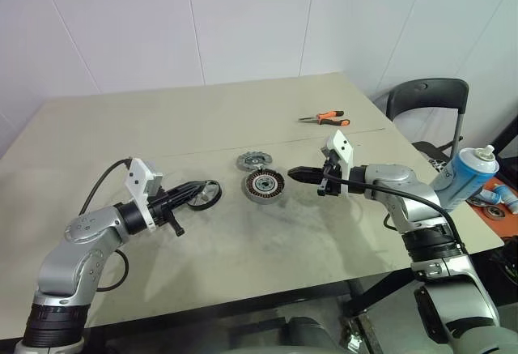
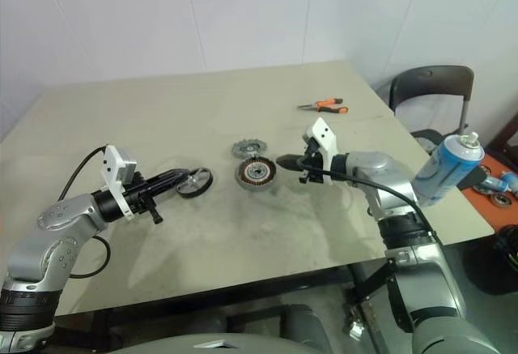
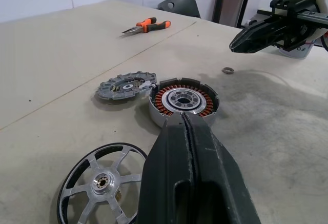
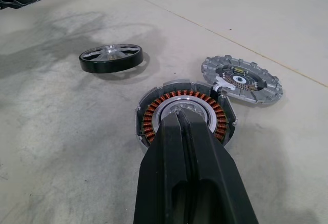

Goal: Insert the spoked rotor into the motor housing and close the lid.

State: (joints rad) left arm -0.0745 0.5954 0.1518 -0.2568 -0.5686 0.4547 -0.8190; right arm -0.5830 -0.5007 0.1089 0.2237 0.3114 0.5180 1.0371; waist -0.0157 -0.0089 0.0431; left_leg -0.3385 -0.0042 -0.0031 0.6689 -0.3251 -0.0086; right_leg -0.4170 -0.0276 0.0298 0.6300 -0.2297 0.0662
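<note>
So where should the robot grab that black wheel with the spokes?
Probably by its rim. The rotor lies flat on the table, so pinching it from the side would be awkward. Better to come from above, one finger outside the rim and one down through a gap between spokes. The left gripper is nearest, its jaws shut now.

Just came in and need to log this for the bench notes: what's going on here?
A two-armed robot is working on a motor assembly laid out on a table. Nothing is assembled yet: the spoked rotor lies flat by the left claw, which is shut and empty. The motor housing sits open at the centre, copper windings showing, with the lid lying just behind it. The right claw, also shut and empty, hovers beside the housing.
</note>
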